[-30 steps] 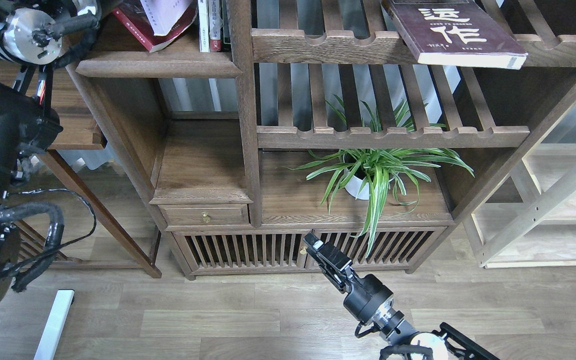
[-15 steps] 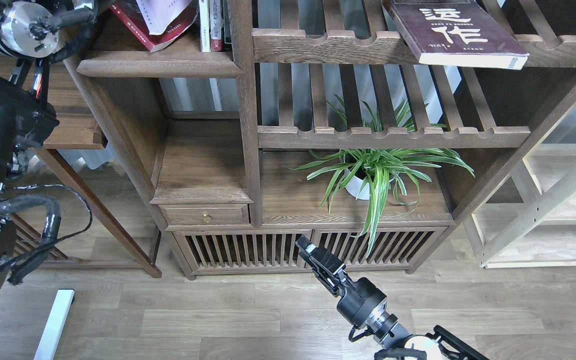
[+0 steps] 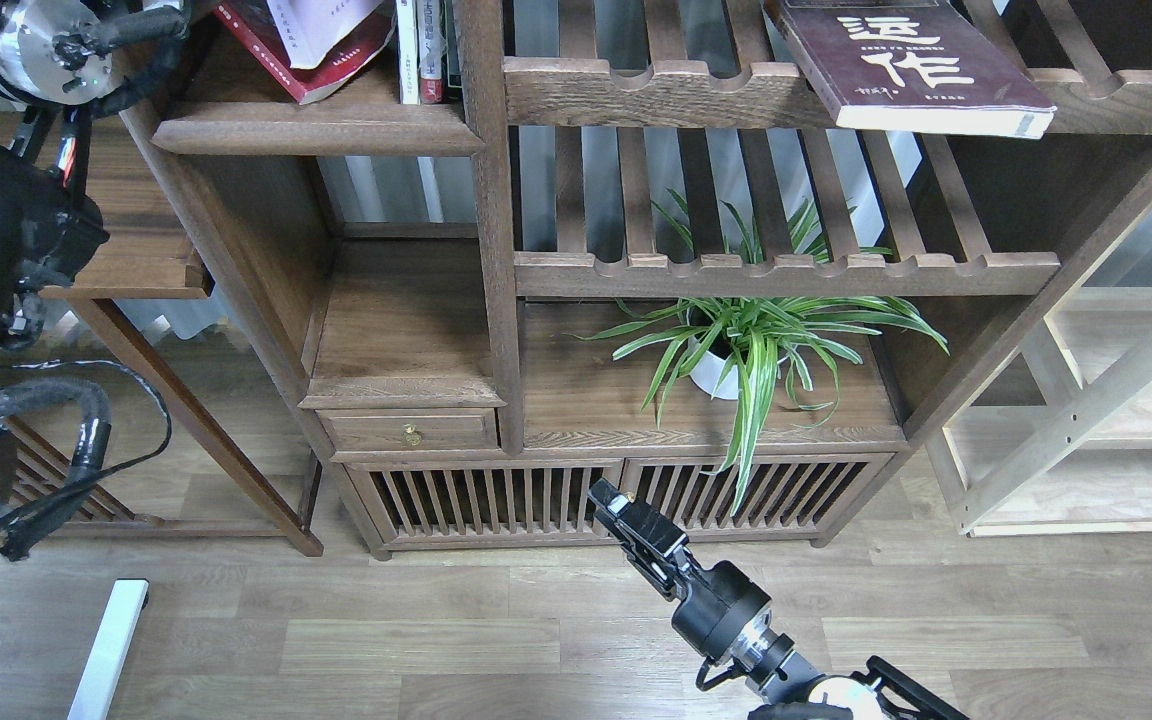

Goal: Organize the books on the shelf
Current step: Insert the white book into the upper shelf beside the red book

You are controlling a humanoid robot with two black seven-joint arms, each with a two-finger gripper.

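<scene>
The right end effector point(image 3: 608, 500) hangs low in front of the bookcase's slatted bottom doors, a little further left and lower than it was a second ago, so it has drifted away from the books rather than toward them. It shows dark and lengthwise from the side, and I cannot tell whether its fingers are apart or together; nothing is in it and it touches nothing. The left arm has moved only slightly along the left edge of the view: its silver wrist joint still sits close to the solid dark shelf point(image 3: 316, 130), but the left end effector itself is cut off at the top of the picture. On that shelf the red book point(image 3: 321, 78) lies tilted with the pale lavender-white book point(image 3: 316, 25) on top of it, just beside the thin upright books point(image 3: 421, 50). The dark maroon book point(image 3: 911, 65) lies well apart on the upper slatted shelf point(image 3: 656, 95), its corner jutting past the rail. Below sits a potted plant point(image 3: 751, 345). To my eye the left arm is already at the books, and the lavender-white one has shifted a little left.
</scene>
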